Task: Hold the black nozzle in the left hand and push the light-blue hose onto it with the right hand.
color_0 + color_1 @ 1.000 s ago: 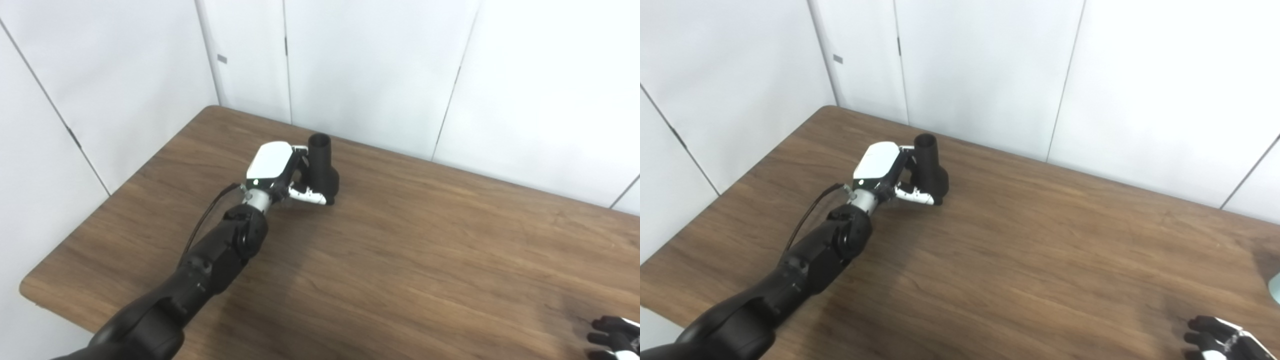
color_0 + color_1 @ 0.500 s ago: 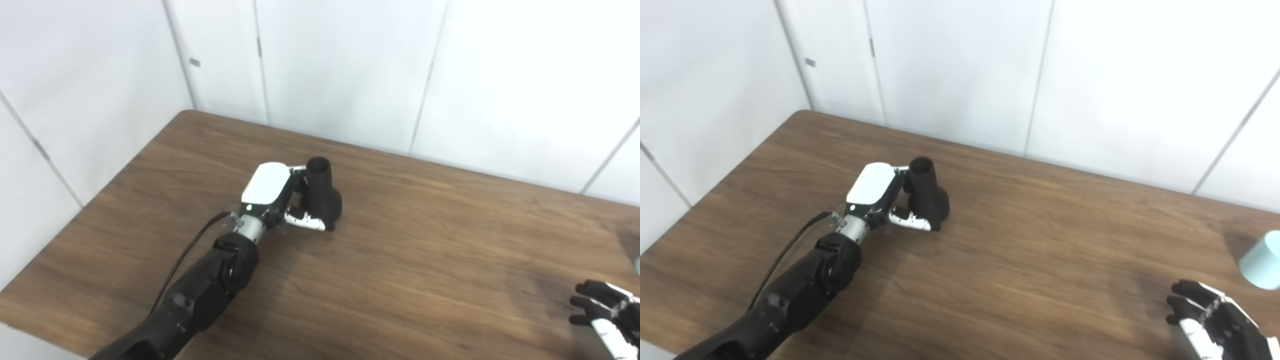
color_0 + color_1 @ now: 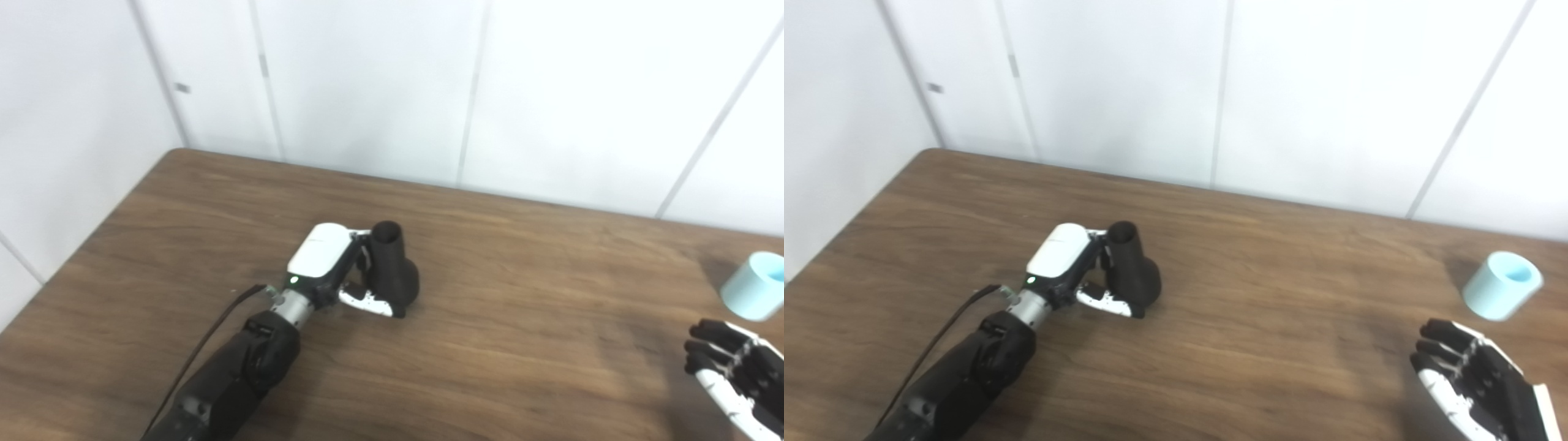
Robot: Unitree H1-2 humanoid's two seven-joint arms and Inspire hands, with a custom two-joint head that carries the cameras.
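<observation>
The left hand (image 3: 1072, 269) is closed around the black nozzle (image 3: 1130, 272), which stands upright mid-table (image 3: 1274, 306). The right hand (image 3: 1473, 380) hovers empty with fingers apart, near the light-blue hose (image 3: 1500, 295) standing far right.

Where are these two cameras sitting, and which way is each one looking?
Left eye view: on the robot's head, looking down across the table toward the wall; the left hand and forearm show, wrapped round the nozzle, and the right hand at the corner.
Right eye view: beside it on the head, facing the same way; more of the right hand and the whole hose show.
Shared: both show the same table, nozzle, hose and both hands.
</observation>
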